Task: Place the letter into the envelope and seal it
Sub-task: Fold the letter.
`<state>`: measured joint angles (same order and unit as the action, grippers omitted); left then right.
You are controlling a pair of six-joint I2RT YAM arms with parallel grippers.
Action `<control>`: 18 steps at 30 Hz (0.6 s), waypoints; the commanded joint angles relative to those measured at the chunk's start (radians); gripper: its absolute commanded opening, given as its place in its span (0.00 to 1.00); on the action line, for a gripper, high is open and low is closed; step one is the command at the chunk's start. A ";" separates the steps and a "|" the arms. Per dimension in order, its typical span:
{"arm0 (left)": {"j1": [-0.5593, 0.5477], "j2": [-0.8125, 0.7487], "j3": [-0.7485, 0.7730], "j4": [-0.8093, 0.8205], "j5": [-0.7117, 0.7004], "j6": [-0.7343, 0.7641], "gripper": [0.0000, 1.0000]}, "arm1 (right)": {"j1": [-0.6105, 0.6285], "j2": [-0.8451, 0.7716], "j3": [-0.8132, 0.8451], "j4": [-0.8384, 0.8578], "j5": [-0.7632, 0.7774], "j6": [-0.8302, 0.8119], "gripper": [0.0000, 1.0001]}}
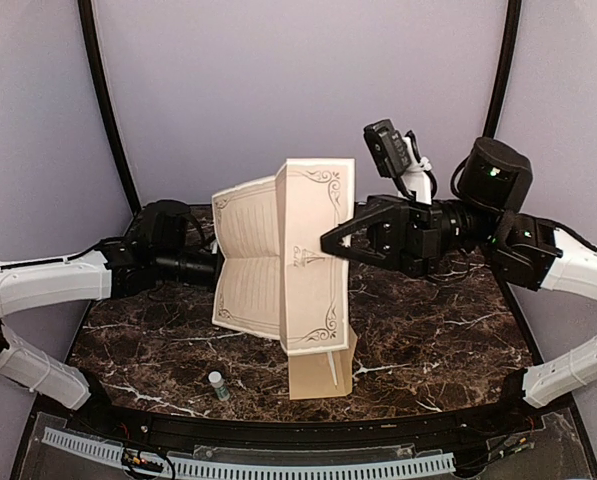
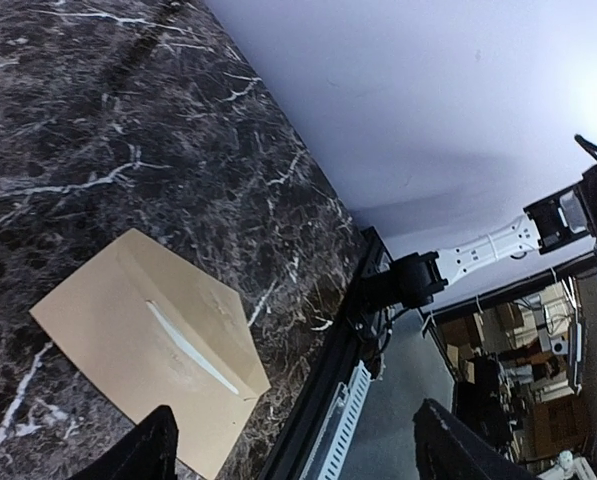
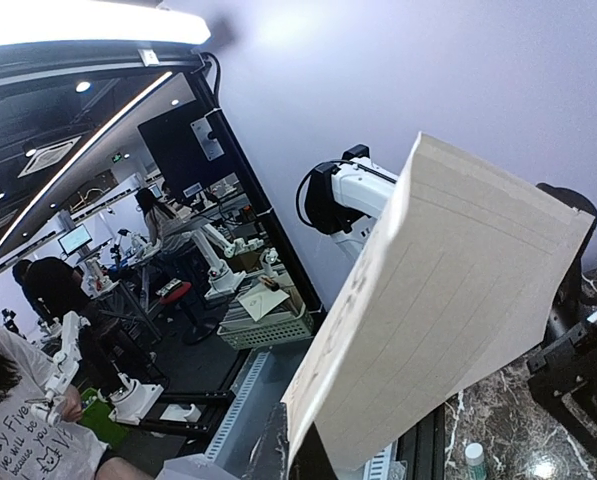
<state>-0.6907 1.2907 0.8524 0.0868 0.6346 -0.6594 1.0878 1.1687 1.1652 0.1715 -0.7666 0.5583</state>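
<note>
The letter [image 1: 288, 255], a cream folded page with brown scroll corners, hangs upright in the air above the table's middle. My right gripper [image 1: 330, 243] is shut on its right edge. In the right wrist view the letter [image 3: 448, 320] fills the centre and rises from the fingers [image 3: 283, 455]. The kraft-brown envelope [image 1: 323, 372] lies flat on the table near the front edge, partly hidden below the letter. In the left wrist view the envelope [image 2: 148, 340] shows its flap side with a pale strip. My left gripper [image 2: 298, 460] stands open with nothing between its fingers. Seen from above, its tips are hidden behind the letter.
A small bottle [image 1: 218, 385] with a pale cap stands on the dark marble table [image 1: 428, 340] near the front edge, left of the envelope. A black frame rail [image 2: 328, 370] runs along the table's front edge. Purple walls close in the back and sides.
</note>
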 commanded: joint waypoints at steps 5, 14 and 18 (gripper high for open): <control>-0.066 -0.035 0.030 0.247 0.144 -0.025 0.79 | 0.007 -0.058 -0.031 0.015 0.110 -0.035 0.00; -0.067 -0.138 -0.005 0.363 0.234 -0.121 0.79 | -0.030 -0.048 -0.087 -0.003 0.150 -0.001 0.00; -0.066 -0.159 -0.010 0.372 0.240 -0.137 0.80 | -0.038 -0.049 -0.095 0.013 0.155 0.008 0.00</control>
<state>-0.7567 1.1595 0.8612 0.3992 0.8326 -0.7616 1.0592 1.1225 1.0828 0.1535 -0.6315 0.5556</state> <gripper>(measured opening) 0.795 0.003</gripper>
